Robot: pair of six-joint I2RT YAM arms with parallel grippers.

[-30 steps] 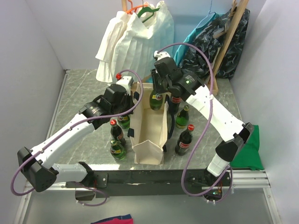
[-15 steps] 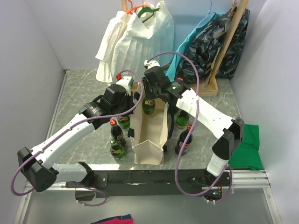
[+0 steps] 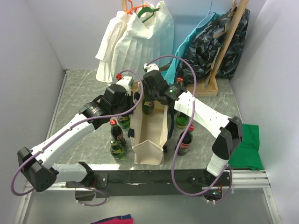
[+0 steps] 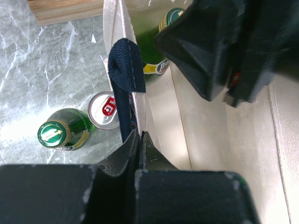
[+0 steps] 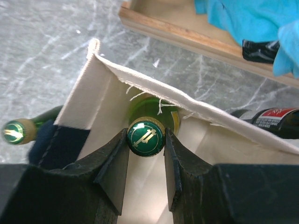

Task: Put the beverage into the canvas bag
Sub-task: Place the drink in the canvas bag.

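Inside canvas bag [image 3: 149, 140] mouth, far end: green bottle [image 5: 154, 114] neck clamped between right hand [image 5: 145, 140] fingers, partly spread. Left hand [image 4: 139, 138] pinched tight on bag's left rim.

Cloth, glass and stone-look surfaces
Matt cream woven canvas bag [image 3: 149, 149]; glossy green glass bottle [image 5: 147, 130] with a metal cap; smooth grey marbled worktop [image 3: 79, 98].

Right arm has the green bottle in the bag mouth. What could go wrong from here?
1. The right end effector pinches the green bottle only at the cap; it could slip or swing against the canvas bag wall.
2. The left end effector holds one soft wall open; letting go early may fold it onto the right arm.
3. The loose bottles standing close outside could get knocked.
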